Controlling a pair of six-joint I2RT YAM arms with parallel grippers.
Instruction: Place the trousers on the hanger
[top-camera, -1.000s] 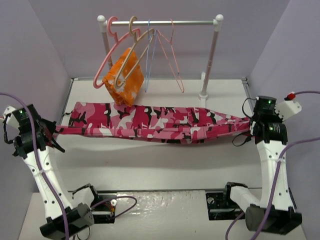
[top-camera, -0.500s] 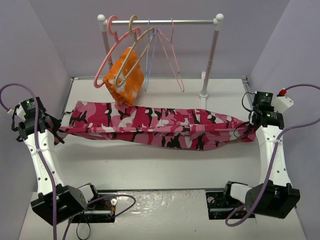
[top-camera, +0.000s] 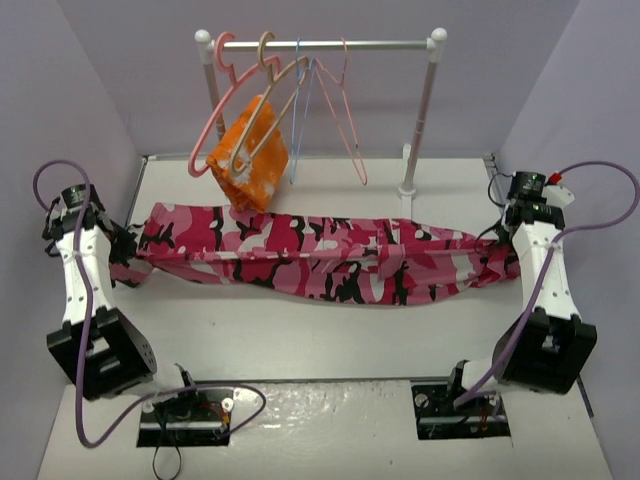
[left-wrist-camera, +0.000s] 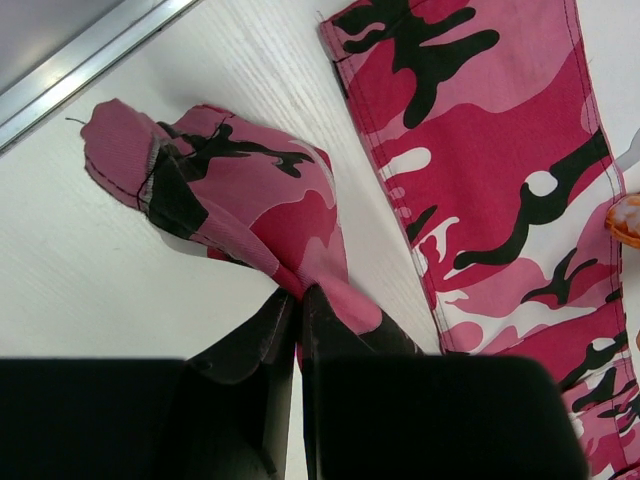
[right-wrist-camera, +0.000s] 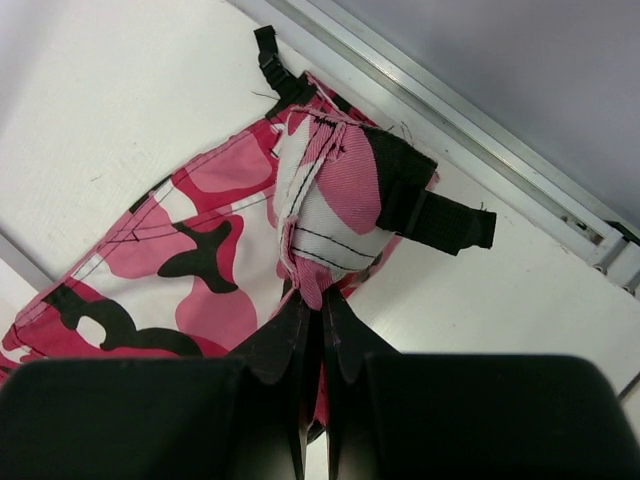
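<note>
Trousers: you had the trousers (top-camera: 320, 255) spread left to right across the table (top-camera: 320, 330), in front of the rail (top-camera: 320, 44), one end in each gripper.
Change from a second earlier: the cloth, which had been pulled straight between your arms, sagged in the middle, and its left end was bunched in the left gripper, above the table. Both arms had moved down and slightly inward.
Left gripper: the left gripper (left-wrist-camera: 298, 300) had its fingers pressed almost together on a bunched fold at the left end.
Right gripper: the right gripper (right-wrist-camera: 312, 300) was pinched just as tightly on the end with the black strap (right-wrist-camera: 440, 222).
Hanger: the tan hanger (top-camera: 266, 50) hung on the rail behind the trousers, apart from them, with an orange cloth (top-camera: 250, 150) beside it.
Wrist views only: you could see each pinch up close, with cloth squeezed between the fingers.
Top view only: you could see the rail, the hangers and the full length of the trousers.
</note>
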